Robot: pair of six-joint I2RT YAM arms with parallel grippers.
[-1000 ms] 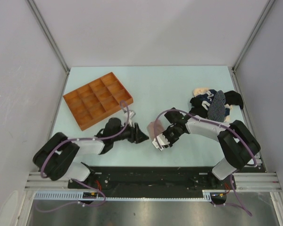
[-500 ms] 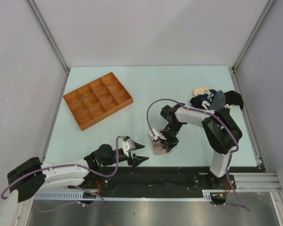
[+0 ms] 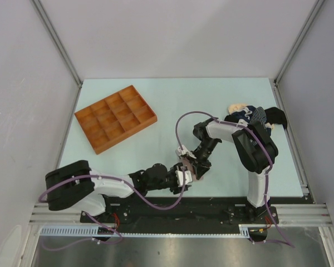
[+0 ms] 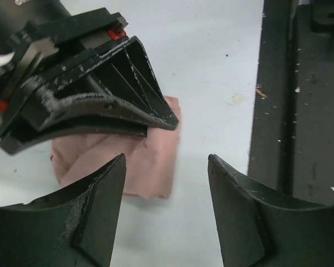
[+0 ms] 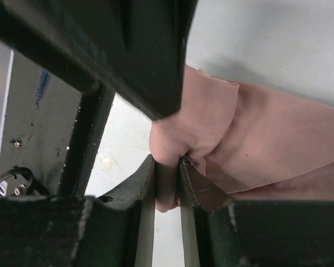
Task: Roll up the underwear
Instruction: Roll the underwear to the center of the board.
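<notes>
A pale pink-beige underwear (image 3: 187, 164) lies folded on the table near the front middle. It also shows in the left wrist view (image 4: 147, 161) and the right wrist view (image 5: 267, 133). My right gripper (image 3: 192, 168) is shut on a fold of it (image 5: 168, 161), low at the table. My left gripper (image 3: 182, 174) is open and empty (image 4: 167, 161), right beside the pink piece, with the right gripper's fingers (image 4: 100, 100) just ahead of it. A pile of other underwear (image 3: 251, 118), navy striped, black and cream, lies at the back right.
An orange compartmented tray (image 3: 116, 118) stands at the back left. The black base rail (image 4: 295, 111) runs just beyond the table's near edge, close to both grippers. Cables loop over the right arm (image 3: 181, 125).
My left arm has swung in from the left along the near edge up to the pink piece. My right gripper has stayed shut on the pink piece, shifting it slightly near the front middle.
</notes>
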